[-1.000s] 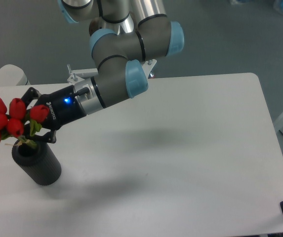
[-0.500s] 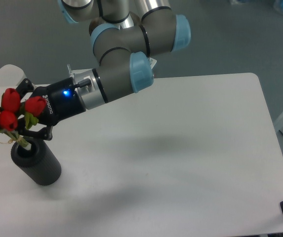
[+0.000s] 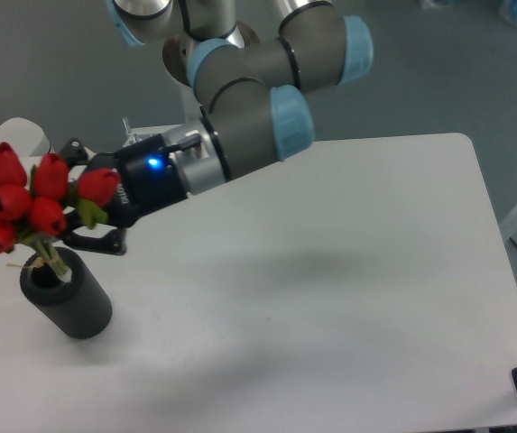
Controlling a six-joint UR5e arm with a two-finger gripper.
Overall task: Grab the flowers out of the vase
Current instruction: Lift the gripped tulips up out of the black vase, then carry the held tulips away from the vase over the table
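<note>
1. The flowers now sit higher and further right than a second ago, when the buds hung lower over the vase. They lie just left of the gripper, leaning up and leftward.
2. The stems now end above the vase's mouth, below and left of the gripper, so the bunch reads as fully lifted, free of the vase.
3. The gripper has risen and shifted right with the arm. Its fingers are set around the bunch below the buds and seem clamped on the flowers, since the bunch moves with it.
4. The vase stands upright on the tabletop and has not moved.
5. A blue light glows on the wrist, right of the gripper. Small pale lettering beside it is too blurred to read.
</note>
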